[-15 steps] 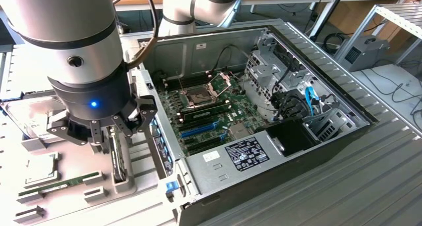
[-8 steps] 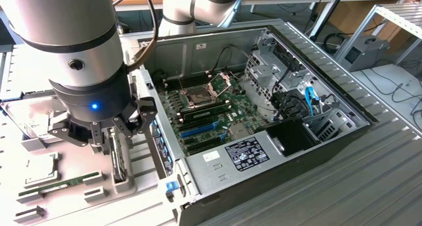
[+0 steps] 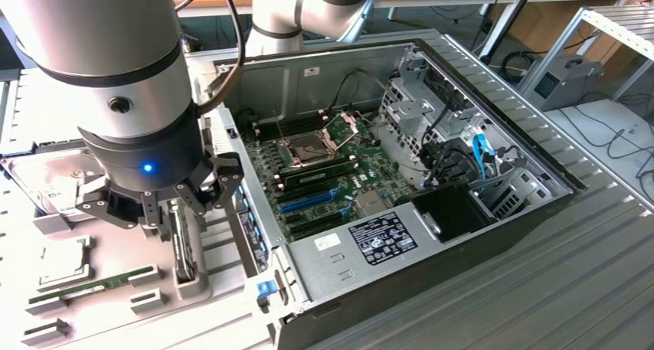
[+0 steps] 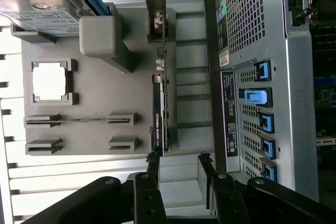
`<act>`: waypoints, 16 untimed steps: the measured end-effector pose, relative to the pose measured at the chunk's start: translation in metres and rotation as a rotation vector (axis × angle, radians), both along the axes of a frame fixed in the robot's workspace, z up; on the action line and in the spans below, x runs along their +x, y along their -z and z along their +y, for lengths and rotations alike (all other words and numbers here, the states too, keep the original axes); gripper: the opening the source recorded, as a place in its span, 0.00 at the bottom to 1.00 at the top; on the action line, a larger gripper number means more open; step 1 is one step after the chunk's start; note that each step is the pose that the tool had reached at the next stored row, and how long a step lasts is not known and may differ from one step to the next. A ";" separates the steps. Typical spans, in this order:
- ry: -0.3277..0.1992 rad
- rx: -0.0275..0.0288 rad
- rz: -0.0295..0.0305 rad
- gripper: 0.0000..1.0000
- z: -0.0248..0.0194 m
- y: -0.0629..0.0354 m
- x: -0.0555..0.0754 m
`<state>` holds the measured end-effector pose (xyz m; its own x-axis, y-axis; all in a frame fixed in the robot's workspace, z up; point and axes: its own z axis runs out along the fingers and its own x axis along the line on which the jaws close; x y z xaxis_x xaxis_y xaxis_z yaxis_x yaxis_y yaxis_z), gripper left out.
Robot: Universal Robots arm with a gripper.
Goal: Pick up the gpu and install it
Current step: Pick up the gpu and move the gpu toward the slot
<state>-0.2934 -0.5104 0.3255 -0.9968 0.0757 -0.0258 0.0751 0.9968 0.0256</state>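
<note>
The end effector (image 3: 176, 218) hovers with its fingers apart, holding nothing. Just beneath it the gpu (image 4: 159, 114) stands on edge in a grey holder (image 4: 94, 129), beside the open computer case (image 3: 480, 235).

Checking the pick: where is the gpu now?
The gpu stands on edge in the grey holder at the exterior view's left, between the RAM stick and the computer case, under the open gripper.

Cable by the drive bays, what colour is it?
The cable is blue; the exterior view shows it best.
</note>
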 end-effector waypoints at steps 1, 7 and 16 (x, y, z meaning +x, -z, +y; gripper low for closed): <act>0.000 -0.0001 0.0000 0.42 0.0000 0.0003 0.000; 0.000 -0.0012 0.0000 0.42 0.0000 0.0024 0.000; 0.000 -0.0018 -0.0001 0.42 0.0000 0.0045 0.000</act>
